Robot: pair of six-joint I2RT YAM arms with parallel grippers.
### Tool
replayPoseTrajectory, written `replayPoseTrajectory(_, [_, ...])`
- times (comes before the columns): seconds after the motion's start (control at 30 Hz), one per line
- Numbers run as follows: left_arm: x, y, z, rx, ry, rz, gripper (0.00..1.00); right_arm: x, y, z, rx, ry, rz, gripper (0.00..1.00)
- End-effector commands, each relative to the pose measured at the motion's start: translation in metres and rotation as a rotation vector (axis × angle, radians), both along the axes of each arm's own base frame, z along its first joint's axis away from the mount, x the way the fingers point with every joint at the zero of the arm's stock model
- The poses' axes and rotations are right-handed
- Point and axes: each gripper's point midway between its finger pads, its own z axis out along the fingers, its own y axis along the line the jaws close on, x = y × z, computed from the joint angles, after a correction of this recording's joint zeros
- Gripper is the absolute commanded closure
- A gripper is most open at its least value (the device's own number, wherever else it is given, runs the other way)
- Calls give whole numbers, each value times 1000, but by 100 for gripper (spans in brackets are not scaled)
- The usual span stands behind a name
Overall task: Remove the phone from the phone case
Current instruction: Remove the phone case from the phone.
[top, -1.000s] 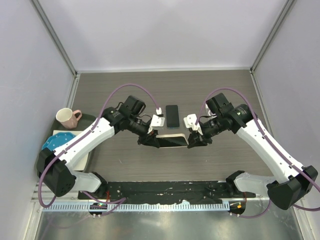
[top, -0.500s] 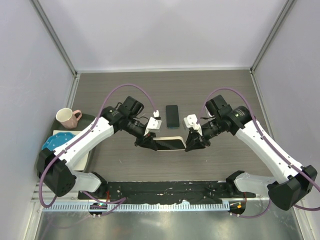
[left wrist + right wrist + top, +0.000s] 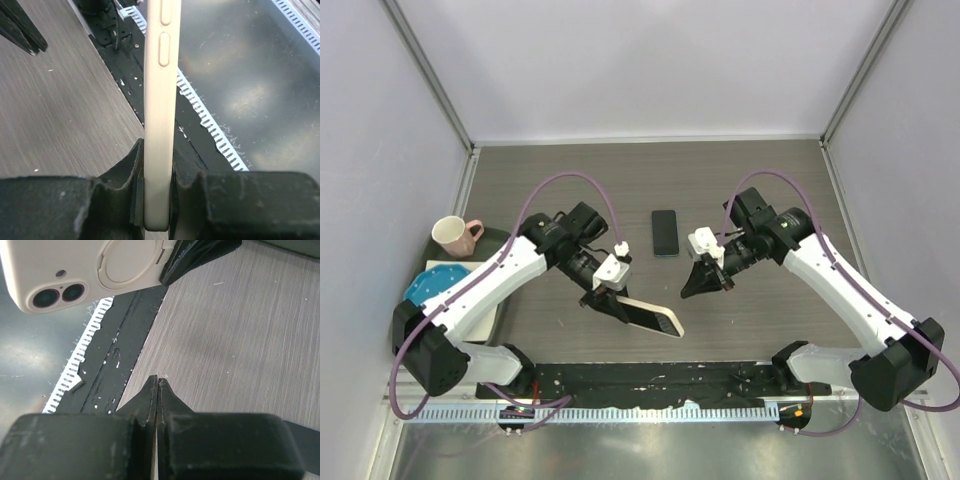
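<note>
Your left fingers point(image 3: 117, 192) pinch the cream phone case point(image 3: 160, 125) above the counter's point(image 3: 760, 310) near edge, your right fingers point(image 3: 145, 405) are pressed together empty, and lenses point(image 3: 45, 298) in its back suggest the phone point(image 3: 73, 292) is still inside

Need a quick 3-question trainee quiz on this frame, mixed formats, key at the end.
1. True or false: the right jaws are shut on the phone case.
2. The left jaws grip the case: A) at one end B) at mid-length C) not at all.
3. What lies flat on the table beyond the held case?
Key: 1 false, the right jaws are shut on nothing; 2 A; 3 a black phone.
</note>
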Motion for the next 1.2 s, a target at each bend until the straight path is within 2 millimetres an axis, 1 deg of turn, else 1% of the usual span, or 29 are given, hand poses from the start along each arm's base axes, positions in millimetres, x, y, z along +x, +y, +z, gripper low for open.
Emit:
replayPoseTrajectory(0.0, [2,-9,30,-105,0,31,100,12,3,17,26,-88,-13,99])
replayPoseTrajectory(0.03, [8,-12,29,-113,-19,45,100,16,-1,14,-12,-108,-46,96])
replayPoseTrajectory(0.07, [9,-11,22,-78,8,70,100,17,-4,20,-7,-148,-64,89])
replayPoseTrajectory(0.1, [12,-11,19,-58,15,92,100,19,-6,21,-19,-168,-82,84])
replayPoseTrajectory(0.13, [25,-15,10,-46,-25,132,100,20,-9,22,-41,-151,-129,80])
replayPoseTrajectory(0.17, [30,-16,7,-29,-20,161,100,20,-10,29,-26,-174,-149,72])
replayPoseTrajectory(0.2, [34,-16,4,-13,-6,192,100,20,-12,31,-27,-175,-159,68])
replayPoseTrajectory(0.23, [44,-18,-2,0,-37,231,100,19,-13,33,-28,-174,-169,66])
replayPoseTrajectory(0.27, [49,-19,-5,10,-37,253,100,18,-15,35,-35,-168,-194,64])
replayPoseTrajectory(0.4, [65,-22,-12,31,-50,330,100,20,-20,32,-33,-152,-238,63])
replayPoseTrajectory(0.47, [76,-23,-16,48,-61,385,100,24,-19,34,-16,-144,-259,62])
replayPoseTrajectory(0.5, [79,-23,-18,54,-68,400,100,23,-17,37,-4,-100,-279,61])
replayPoseTrajectory(0.53, [84,-23,-20,58,-74,424,100,24,-16,39,9,-78,-293,59])
replayPoseTrajectory(0.57, [87,-23,-21,63,-81,440,100,31,-11,44,44,-85,-303,52])
replayPoseTrajectory(0.6, [90,-23,-23,69,-90,454,100,32,-8,46,49,-8,-344,50])
replayPoseTrajectory(0.63, [91,-23,-22,63,-94,459,100,36,-4,47,62,12,-357,49])
replayPoseTrajectory(0.67, [91,-23,-21,62,-92,461,100,44,0,48,89,5,-367,44])
replayPoseTrajectory(0.7, [91,-24,-19,55,-87,456,100,49,3,48,96,27,-386,43])
replayPoseTrajectory(0.73, [91,-24,-19,52,-85,456,100,53,5,45,92,72,-417,42])
replayPoseTrajectory(0.8, [90,-24,-17,47,-83,456,100,58,7,43,107,81,-422,43])
replayPoseTrajectory(0.83, [89,-24,-17,45,-83,454,100,56,8,43,111,111,-416,43])
replayPoseTrajectory(0.93, [88,-23,-16,40,-83,451,100,53,9,45,138,152,-383,49])
replayPoseTrajectory(0.97, [88,-23,-16,38,-84,448,100,48,10,50,159,189,-347,55])
replayPoseTrajectory(1.03, [87,-23,-14,31,-86,441,100,47,7,55,179,232,-334,61])
replayPoseTrajectory(1.07, [86,-22,-13,29,-85,441,100,41,5,61,195,274,-297,62])
replayPoseTrajectory(1.17, [85,-21,-11,21,-89,434,100,36,-1,65,213,345,-254,61])
